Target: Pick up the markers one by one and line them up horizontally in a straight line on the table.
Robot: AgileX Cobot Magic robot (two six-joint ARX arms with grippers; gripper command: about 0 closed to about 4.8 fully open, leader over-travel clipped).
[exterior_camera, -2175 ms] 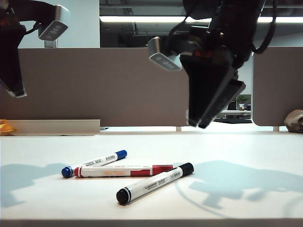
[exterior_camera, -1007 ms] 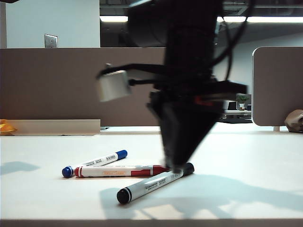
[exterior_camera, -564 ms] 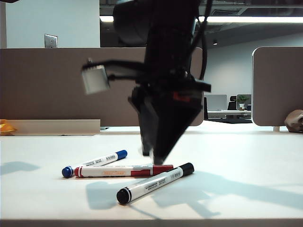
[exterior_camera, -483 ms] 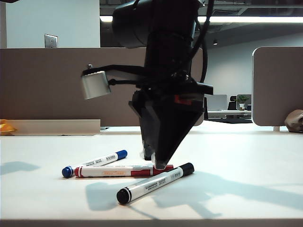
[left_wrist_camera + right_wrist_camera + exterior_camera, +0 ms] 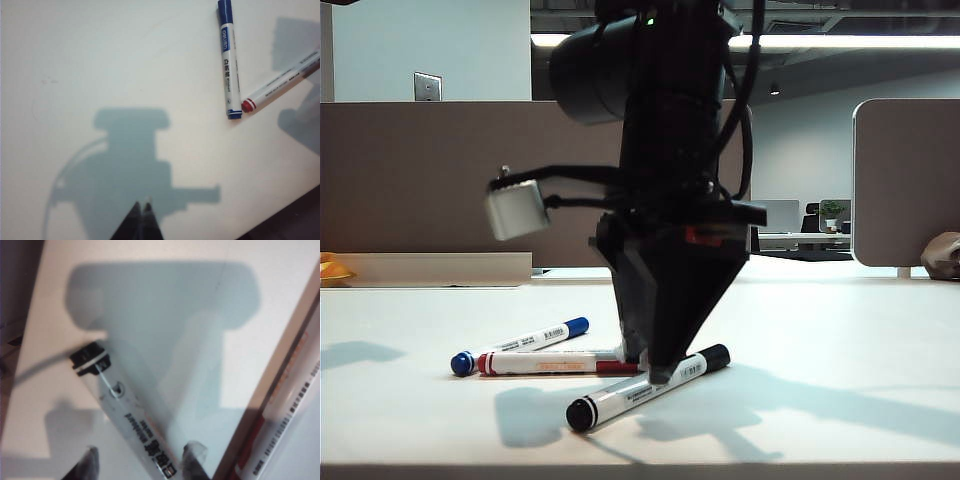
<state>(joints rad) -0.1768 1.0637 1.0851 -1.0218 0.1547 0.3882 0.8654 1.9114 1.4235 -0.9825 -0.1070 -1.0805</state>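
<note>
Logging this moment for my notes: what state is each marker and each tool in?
Black marker: lying flat, capped, between the right tool's open fingers.
Red marker: lying flat, capped.
Blue marker: lying flat, capped.
Right tool: open, straddling the black marker.
Left tool: shut, empty, above bare table.

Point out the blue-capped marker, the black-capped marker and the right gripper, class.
blue-capped marker (image 5: 228,60): left wrist view, on its white barrel.
black-capped marker (image 5: 625,397): exterior view, on its white barrel.
right gripper (image 5: 142,460): right wrist view, midway between the open fingertips straddling the black-capped marker.

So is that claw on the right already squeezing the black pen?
No: the right gripper stands open, its fingertips either side of the black marker.
</note>
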